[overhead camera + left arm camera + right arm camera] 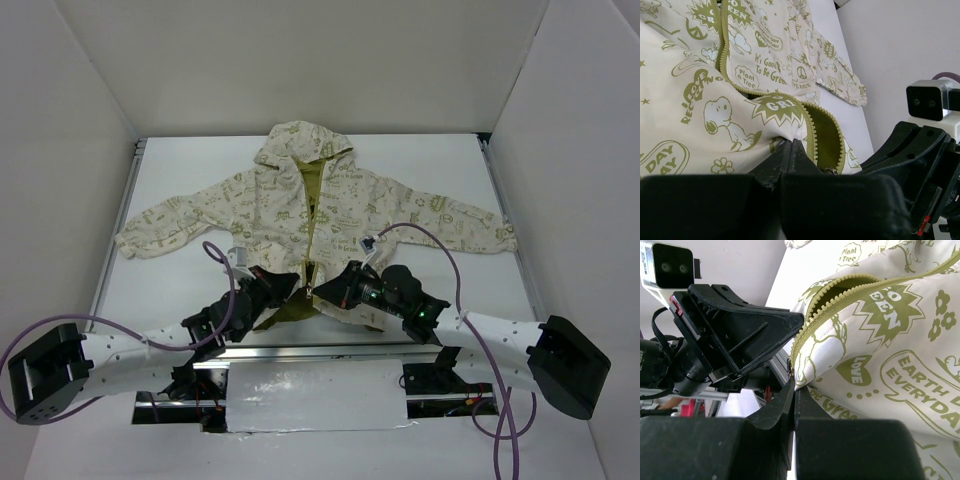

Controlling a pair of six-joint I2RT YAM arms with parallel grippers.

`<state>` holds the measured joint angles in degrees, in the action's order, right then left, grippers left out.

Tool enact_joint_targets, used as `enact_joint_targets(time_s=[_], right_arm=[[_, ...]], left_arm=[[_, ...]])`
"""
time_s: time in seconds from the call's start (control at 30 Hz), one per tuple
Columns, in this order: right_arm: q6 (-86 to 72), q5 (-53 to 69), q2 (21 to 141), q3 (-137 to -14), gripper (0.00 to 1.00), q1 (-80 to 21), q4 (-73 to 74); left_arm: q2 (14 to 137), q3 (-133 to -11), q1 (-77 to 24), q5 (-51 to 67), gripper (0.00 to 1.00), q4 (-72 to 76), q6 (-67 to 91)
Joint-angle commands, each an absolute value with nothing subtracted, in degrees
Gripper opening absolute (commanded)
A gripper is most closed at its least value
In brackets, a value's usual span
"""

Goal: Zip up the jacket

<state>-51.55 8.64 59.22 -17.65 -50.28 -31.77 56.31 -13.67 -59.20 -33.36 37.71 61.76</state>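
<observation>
**Both Grippers Clamped at the Zipper's Foot**

The jacket (310, 215) lay flat on the table (160, 290), hood away from the arms, with its zipper (810, 130) gaping. The left gripper (290, 284) and right gripper (319, 291) were each pinched tight on the hem, either side of the zipper's bottom end. The step appeared to be joining the two halves. Next, one gripper would need the slider, which could be seen between the two grippers.

Top camera looks down; close wrist cameras share the jacket (280, 210).
</observation>
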Motion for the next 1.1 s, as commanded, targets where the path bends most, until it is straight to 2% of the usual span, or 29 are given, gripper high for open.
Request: enact_joint_targets(time_s=[0.0, 1.07], right_arm=[[-51.24, 9.75, 58.54, -17.58, 0.00, -50.80, -35.42], [-49.04, 9.15, 60.82, -21.62, 0.00, -50.80, -31.82]], left_arm=[[56.95, -16.26, -59.59, -34.10, 0.00, 41.66, 61.79], [57.66, -16.35, -59.68, -31.29, 0.00, 42.89, 61.00]])
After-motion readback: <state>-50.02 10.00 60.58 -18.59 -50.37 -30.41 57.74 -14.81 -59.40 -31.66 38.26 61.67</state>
